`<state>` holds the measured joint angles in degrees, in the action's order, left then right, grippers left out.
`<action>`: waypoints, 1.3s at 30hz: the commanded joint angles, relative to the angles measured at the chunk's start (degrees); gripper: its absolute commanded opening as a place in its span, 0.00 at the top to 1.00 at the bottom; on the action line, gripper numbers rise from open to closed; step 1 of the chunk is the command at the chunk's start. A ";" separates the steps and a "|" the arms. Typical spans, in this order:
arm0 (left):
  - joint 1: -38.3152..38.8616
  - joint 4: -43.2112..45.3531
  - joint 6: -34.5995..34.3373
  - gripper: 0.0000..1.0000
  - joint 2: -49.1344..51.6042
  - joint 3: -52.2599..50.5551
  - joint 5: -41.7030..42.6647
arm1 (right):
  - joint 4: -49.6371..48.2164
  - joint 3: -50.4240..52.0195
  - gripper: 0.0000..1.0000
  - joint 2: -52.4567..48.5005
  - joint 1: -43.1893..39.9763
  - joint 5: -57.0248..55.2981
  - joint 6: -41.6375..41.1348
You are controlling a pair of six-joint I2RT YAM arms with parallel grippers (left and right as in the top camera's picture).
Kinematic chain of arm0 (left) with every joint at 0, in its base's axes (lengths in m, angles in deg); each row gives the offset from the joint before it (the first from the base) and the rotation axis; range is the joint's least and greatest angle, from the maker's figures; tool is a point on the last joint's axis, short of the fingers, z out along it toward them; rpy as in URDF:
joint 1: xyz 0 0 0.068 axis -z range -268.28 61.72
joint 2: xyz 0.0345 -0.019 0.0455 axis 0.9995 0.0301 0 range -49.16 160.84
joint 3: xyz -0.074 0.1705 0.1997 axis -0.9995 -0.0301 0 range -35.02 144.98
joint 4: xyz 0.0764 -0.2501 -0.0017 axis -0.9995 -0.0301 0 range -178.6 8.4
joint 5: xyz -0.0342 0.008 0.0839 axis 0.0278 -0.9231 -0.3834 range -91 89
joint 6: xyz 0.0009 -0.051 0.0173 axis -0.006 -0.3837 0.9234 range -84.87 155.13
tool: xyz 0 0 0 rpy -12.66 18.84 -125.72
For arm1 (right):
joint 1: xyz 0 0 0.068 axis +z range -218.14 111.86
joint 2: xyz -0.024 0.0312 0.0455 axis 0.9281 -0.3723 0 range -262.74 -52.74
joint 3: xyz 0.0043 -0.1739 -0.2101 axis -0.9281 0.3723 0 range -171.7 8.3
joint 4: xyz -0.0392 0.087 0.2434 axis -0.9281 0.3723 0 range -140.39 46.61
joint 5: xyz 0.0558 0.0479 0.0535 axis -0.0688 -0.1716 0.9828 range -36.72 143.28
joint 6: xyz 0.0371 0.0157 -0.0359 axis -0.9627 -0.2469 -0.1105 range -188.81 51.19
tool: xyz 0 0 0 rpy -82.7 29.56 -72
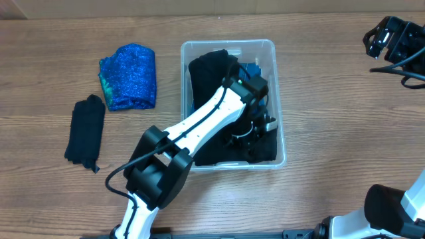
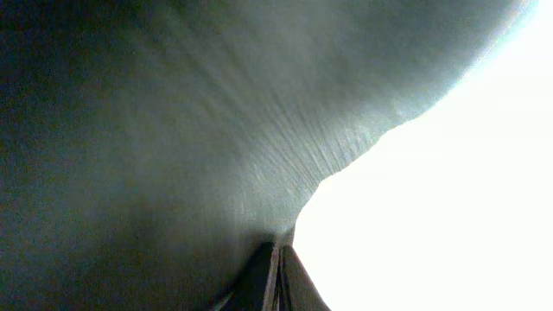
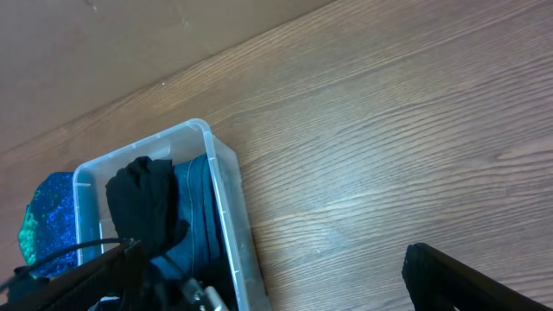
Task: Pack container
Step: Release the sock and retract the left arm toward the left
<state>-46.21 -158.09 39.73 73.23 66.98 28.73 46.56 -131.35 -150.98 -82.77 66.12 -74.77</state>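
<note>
The clear plastic container (image 1: 229, 44) stands mid-table, also in the right wrist view (image 3: 226, 199). It holds black cloth (image 1: 209, 73) and a blue cloth (image 1: 254, 66). My left arm reaches into it, and my left gripper (image 1: 255, 129) sits low among the black cloth. In the left wrist view its fingers (image 2: 281, 259) are pressed together, with dark ribbed fabric (image 2: 173, 130) fanning out from them. My right gripper (image 1: 392, 40) hovers at the far right back, wide open and empty (image 3: 272, 255). The container's bottom label is visible.
A sparkly blue folded cloth (image 1: 129, 76) lies left of the container, also in the right wrist view (image 3: 43, 216). A black folded cloth (image 1: 86, 131) lies further left. Bare wooden table (image 1: 345, 119) spreads right of the container.
</note>
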 commanded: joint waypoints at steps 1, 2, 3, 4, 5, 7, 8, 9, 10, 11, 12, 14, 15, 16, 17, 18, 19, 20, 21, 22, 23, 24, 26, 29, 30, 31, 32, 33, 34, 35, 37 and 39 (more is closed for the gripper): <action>-3.15 -4.13 0.28 0.94 -2.56 11.02 -7.98 | -0.15 0.15 0.00 0.07 -0.17 -0.33 0.02; -4.17 -5.64 0.09 0.92 -3.13 13.75 -9.70 | -0.15 0.15 0.00 0.07 -0.17 -0.33 0.02; -5.53 -7.28 0.07 0.88 -3.82 16.96 -11.65 | -0.17 0.15 0.00 0.07 -0.17 -0.33 0.02; -6.80 -8.59 0.07 0.77 -4.44 19.63 -13.07 | -0.17 0.15 0.00 0.07 -0.17 -0.33 0.02; -8.07 -9.70 0.07 0.44 -5.03 22.01 -14.27 | -0.17 0.15 0.00 0.07 -0.17 -0.33 0.02; -11.06 -11.85 0.07 0.00 -6.10 26.29 -16.33 | -0.20 0.15 0.00 0.07 -0.17 -0.35 0.02; -12.68 -12.83 0.09 0.00 -6.54 28.00 -17.51 | -0.20 0.15 0.00 0.07 -0.17 -0.35 0.02; -14.49 -14.10 0.04 0.00 -6.93 29.59 -19.08 | -0.20 0.15 0.00 0.07 -0.17 -0.35 0.04; -16.46 -15.76 0.02 0.00 -7.32 31.04 -19.85 | -0.17 0.15 0.00 0.07 -0.17 -0.35 0.04; -18.71 -17.49 -0.02 0.00 -7.78 32.15 -19.82 | -0.15 0.15 0.00 0.07 -0.17 -0.35 0.04; -21.18 -19.15 -0.76 0.00 -8.31 33.00 -19.69 | -0.15 0.15 0.00 0.07 -0.17 -0.35 0.04; -26.43 -20.33 -1.75 0.00 -9.99 33.40 -19.65 | -0.17 0.15 0.00 0.07 -0.17 -0.35 0.04; -29.22 -20.33 -2.75 0.00 -11.26 33.22 -19.63 | -0.17 0.15 0.00 0.07 -0.17 -0.35 0.04; -32.02 -20.33 -3.21 0.00 -12.52 33.22 -19.63 | -0.17 0.15 0.00 0.07 -0.17 -0.37 0.07; -35.52 -20.33 -3.61 0.00 -14.27 33.20 -19.58 | -0.17 0.15 0.00 0.07 -0.17 -0.44 0.07; -38.25 -20.33 -4.09 0.00 -15.80 33.20 -19.61 | -0.15 0.15 0.00 0.07 -0.17 -0.83 0.04; -41.18 -20.33 -4.52 0.00 -17.53 33.11 -19.58 | -0.15 0.15 0.00 0.07 -0.17 -1.20 0.04; -44.15 -20.33 -4.63 0.00 -19.32 33.05 -19.19 | -0.15 0.15 0.00 0.07 -0.17 -1.27 0.04; -47.08 -20.33 -4.59 0.00 -21.16 32.79 -18.16 | -0.17 0.15 0.00 0.07 -0.17 -1.27 0.04; -50.07 -20.33 -4.55 0.00 -23.17 32.20 -16.87 | -0.17 0.15 0.00 0.07 -0.17 -1.27 0.04; -52.85 -20.33 -4.37 0.00 -25.20 31.32 -15.82 | -0.17 0.15 0.00 0.07 -0.17 -1.27 0.04; -55.56 -20.33 -4.35 0.00 -27.26 30.12 -15.43 | -0.17 0.15 0.00 0.07 -0.17 -1.33 0.04; -61.72 -20.33 -4.46 0.00 -31.95 26.08 -15.32 | -0.15 0.15 0.00 0.07 -0.17 -1.42 0.04; -71.36 -18.21 -6.10 0.00 -36.79 18.51 -15.06 | -0.15 0.15 0.00 0.07 -0.17 -1.40 0.04; -73.94 -16.50 -6.40 0.00 -37.44 15.93 -14.62 | -0.15 0.15 0.00 0.07 -0.17 -1.40 0.04; -76.15 -14.58 -6.38 0.00 -37.75 13.16 -13.92 | -0.15 0.15 0.00 0.07 -0.17 -1.40 0.04; -77.99 -12.70 -6.34 0.00 -37.66 10.47 -13.05 | -0.15 0.15 0.00 0.07 -0.17 -1.40 0.04; -79.78 -10.40 -6.27 0.00 -37.00 7.17 -12.22 | -0.15 0.15 0.00 0.07 -0.17 -1.40 0.04; -80.91 -8.63 -5.86 0.00 -36.17 4.74 -12.04 | -0.13 0.15 0.00 0.07 -0.17 -1.40 0.04; -81.81 -6.91 -5.84 0.00 -34.99 2.64 -12.09 | -0.13 0.15 0.00 0.07 -0.17 -1.42 0.04; -83.03 -3.80 -4.81 0.00 -31.93 -0.15 -12.09 | -0.15 0.15 0.00 0.07 -0.17 -1.40 0.04; -83.43 -1.07 -2.97 0.00 -27.85 -1.42 -12.09 | -0.15 0.15 0.00 0.07 -0.17 -1.40 0.04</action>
<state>-128.22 -162.13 34.73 38.58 69.36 15.01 46.60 -131.29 -150.98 -82.77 65.05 -74.79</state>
